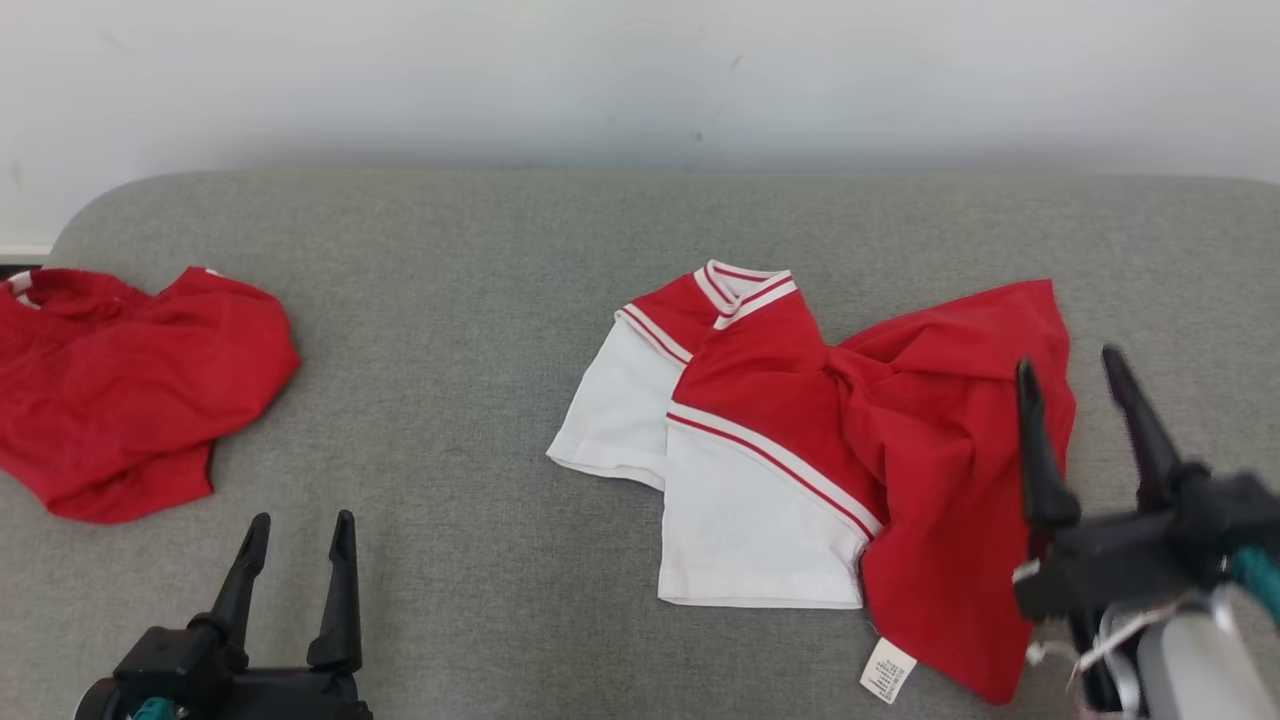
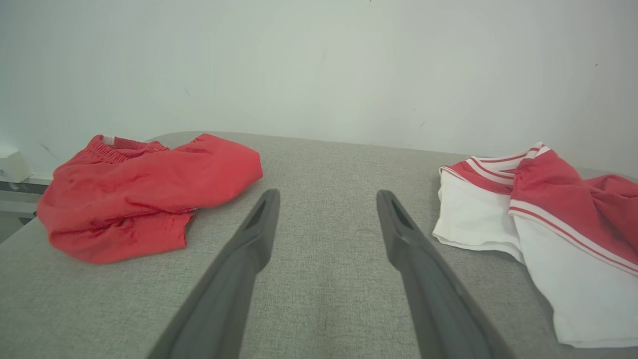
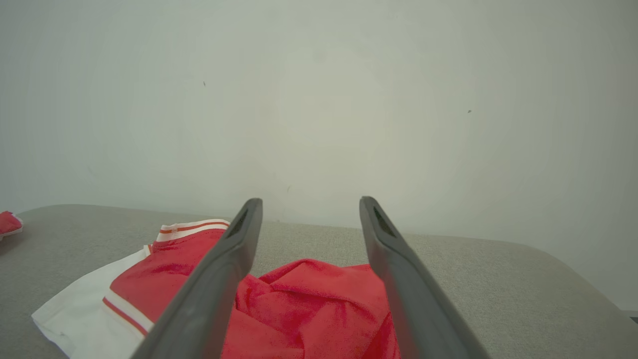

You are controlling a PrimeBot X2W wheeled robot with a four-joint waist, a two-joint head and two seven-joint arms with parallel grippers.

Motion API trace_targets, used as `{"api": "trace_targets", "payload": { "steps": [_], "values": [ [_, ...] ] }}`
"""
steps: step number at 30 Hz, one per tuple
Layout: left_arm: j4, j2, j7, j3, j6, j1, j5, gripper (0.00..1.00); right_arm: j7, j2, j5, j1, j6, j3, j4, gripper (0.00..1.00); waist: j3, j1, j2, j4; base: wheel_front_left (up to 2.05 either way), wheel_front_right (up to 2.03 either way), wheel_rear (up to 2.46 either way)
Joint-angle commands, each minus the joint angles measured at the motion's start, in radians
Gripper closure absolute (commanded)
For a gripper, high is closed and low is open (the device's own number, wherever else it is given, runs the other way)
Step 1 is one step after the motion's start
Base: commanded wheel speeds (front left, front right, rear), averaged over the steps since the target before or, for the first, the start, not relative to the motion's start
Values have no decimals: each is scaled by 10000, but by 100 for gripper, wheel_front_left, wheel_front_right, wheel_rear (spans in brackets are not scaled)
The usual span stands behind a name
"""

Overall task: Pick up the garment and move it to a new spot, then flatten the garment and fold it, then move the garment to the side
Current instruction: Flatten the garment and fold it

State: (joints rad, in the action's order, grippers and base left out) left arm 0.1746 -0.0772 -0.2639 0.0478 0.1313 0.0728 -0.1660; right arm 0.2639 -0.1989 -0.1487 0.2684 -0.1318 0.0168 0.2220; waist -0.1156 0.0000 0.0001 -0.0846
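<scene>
Your right pincer [image 1: 1066, 358] is the nearer one. It hangs released and empty over the right edge of the red-and-white jersey [image 1: 760, 400], with the bulk of the cloth toward its 9 o'clock. The jersey lies crumpled right of centre on the grey cushion [image 1: 450, 300], collar at 11, care label [image 1: 887, 670] at 5. Your left pincer [image 1: 302, 520], also released, has the jersey at 2 o'clock and the red shorts [image 1: 130, 390] at 10, well apart. Nothing appears to block the reach.

We find the shirt [image 1: 770, 420] right of centre on the cushion [image 1: 450, 300]; the shorts [image 1: 120, 390] lie far left, well apart.
</scene>
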Motion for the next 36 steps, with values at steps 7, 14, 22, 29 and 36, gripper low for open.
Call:
{"api": "trace_targets", "payload": {
  "steps": [7, 14, 22, 29, 36],
  "values": [
    [-89, -179, -9, 145, -15, -167, 208, 0, 3, 808, 151, -2059, 22, -205, -1170, 0, 334, 0, -1, 229, 0, 0, 0],
    [-219, -249, -9, 190, -17, -377, 395, 0, 4, 1344, 293, -3389, 22, -169, -1734, 0, 564, 0, -1, 370, 0, 0, 0],
    [-274, -97, -9, -35, -20, -338, 408, 0, 5, 1453, 360, -3294, 22, -9, -1763, 0, 509, 0, -1, 607, 0, 0, 0],
    [12, -289, -8, -1117, -18, 450, 135, 0, 5, 1478, 442, -2894, 22, 219, -1584, 0, 93, 0, -1, 1101, 0, 0, 0],
    [891, -515, -8, -2531, -17, 1516, -183, 0, 5, 1491, 195, -2422, 22, 536, -1368, 0, -559, 0, -1, 1945, 0, 0, 0]
  ]
}}
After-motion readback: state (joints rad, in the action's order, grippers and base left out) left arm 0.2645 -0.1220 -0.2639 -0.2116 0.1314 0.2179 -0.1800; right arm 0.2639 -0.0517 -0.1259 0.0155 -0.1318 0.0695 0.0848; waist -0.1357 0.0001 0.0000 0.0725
